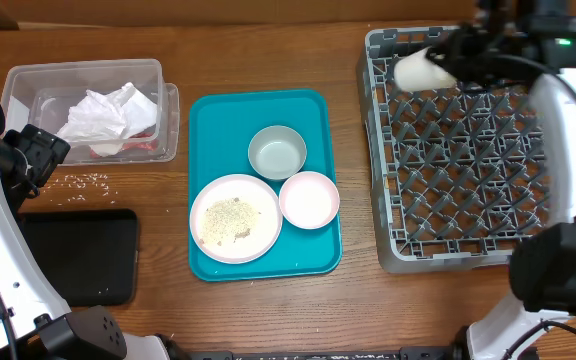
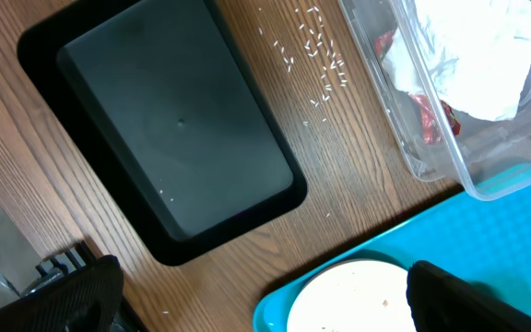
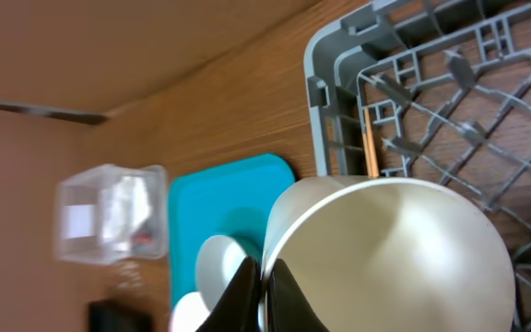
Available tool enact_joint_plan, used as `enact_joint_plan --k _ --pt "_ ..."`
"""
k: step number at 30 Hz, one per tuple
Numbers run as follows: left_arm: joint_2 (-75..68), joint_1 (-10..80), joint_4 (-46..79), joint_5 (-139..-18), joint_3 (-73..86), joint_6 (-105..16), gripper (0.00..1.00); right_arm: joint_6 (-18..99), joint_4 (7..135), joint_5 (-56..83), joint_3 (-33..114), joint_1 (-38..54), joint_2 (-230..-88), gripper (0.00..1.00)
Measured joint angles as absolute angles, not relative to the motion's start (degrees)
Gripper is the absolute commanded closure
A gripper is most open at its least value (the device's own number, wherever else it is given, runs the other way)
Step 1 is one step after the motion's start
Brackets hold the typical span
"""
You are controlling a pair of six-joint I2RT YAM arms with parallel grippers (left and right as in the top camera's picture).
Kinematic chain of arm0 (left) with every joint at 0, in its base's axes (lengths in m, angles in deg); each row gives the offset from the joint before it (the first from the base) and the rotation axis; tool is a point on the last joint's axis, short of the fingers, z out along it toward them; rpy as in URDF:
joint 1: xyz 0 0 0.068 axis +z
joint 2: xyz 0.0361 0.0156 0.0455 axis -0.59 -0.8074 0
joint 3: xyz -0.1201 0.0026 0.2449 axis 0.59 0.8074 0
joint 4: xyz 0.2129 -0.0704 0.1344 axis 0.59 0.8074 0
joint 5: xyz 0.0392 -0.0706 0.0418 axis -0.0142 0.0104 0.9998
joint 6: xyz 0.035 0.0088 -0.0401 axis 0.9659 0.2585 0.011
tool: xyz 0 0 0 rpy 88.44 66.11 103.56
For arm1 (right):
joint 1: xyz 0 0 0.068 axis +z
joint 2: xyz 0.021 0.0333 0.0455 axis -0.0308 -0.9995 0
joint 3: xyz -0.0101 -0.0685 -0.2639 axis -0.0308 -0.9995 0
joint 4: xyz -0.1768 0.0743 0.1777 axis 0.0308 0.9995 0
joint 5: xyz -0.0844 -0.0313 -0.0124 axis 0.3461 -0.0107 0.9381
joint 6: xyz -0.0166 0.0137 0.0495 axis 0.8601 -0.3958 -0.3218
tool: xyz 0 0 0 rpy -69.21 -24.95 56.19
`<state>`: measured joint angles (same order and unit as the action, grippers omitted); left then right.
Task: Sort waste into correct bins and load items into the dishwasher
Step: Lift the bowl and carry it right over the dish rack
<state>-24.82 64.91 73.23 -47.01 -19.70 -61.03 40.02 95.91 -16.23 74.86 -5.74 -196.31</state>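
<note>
**R gripper** (image 1: pixel 446 52): clamped tight on the small white cup (image 1: pixel 416 68), rim pinched between its 2 fingers (the wrist view shows the pinch plainly).
- Cup: tipped on its side, pale inside facing the wrist cam.
- Cup posn: over the far corner of the grey dish rack (image 1: pixel 380 150), on the teal-tray side. Contact w/ the pegs: can't tell.

**L gripper** (image 1: pixel 40 152): jaws spread wide, nothing between them. 1 of the fingers (image 2: pixel 72 297) shows at each lower edge of the wrist view. It hangs over the table (image 1: pixel 168 310) near the tub's front corner.

**Near L gripper**
- Rice crumbs (image 1: pixel 86 180): loose scatter on the wood, between tub and black tray.
- Black tray (image 1: pixel 78 255): shallow, flat on the table, near edge, well apart from the rack.
- Clear tub (image 1: pixel 28 80): far L corner of the table.
- In the tub: 1 crumpled white napkin (image 1: pixel 108 115), w/ the red wrapper (image 1: pixel 143 145) partly under it, against the near wall.

**Mid-table**
- Teal tray (image 1: pixel 208 120): lies between tub and rack and carries 3 items.
- Plate (image 1: pixel 234 218): round, pale, at the near end of the tray, w/ a patch of crumbs on it.
- Grey bowl (image 1: pixel 277 152): upright, just beyond the plate.
- White bowl (image 1: pixel 309 199): upright, just beside the plate on the rack side.
</note>
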Motion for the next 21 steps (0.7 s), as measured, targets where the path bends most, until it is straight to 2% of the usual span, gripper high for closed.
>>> enact_joint_plan --k 10,21 --pt "-24.8 64.9 73.2 -47.0 -19.7 -61.0 0.0 41.9 84.0 -37.3 59.3 -16.7 -196.3 0.96" --pt "-24.8 64.9 73.2 -47.0 -19.7 -61.0 0.0 39.5 71.0 -48.5 50.6 -19.2 -196.6 0.96"
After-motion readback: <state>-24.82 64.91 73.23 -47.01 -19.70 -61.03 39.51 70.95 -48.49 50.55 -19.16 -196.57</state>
